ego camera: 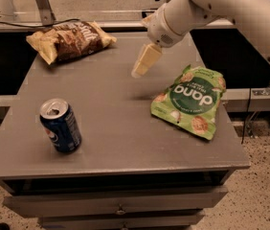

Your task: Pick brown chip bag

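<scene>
My gripper hangs over the middle of the table, wide open, and the brown chip bag at the far left corner looks light, crinkly and crushable, so I'd pinch its puffed middle gently.

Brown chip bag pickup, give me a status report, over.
Pincer hovers over table middle, holding nothing. Brown chip bag untouched, far left corner. Green pouch and blue can sit off the line between.

1 gripper hangs over 1 table. To its left, 1 chip bag and 1 can; right, 1 pouch.
</scene>
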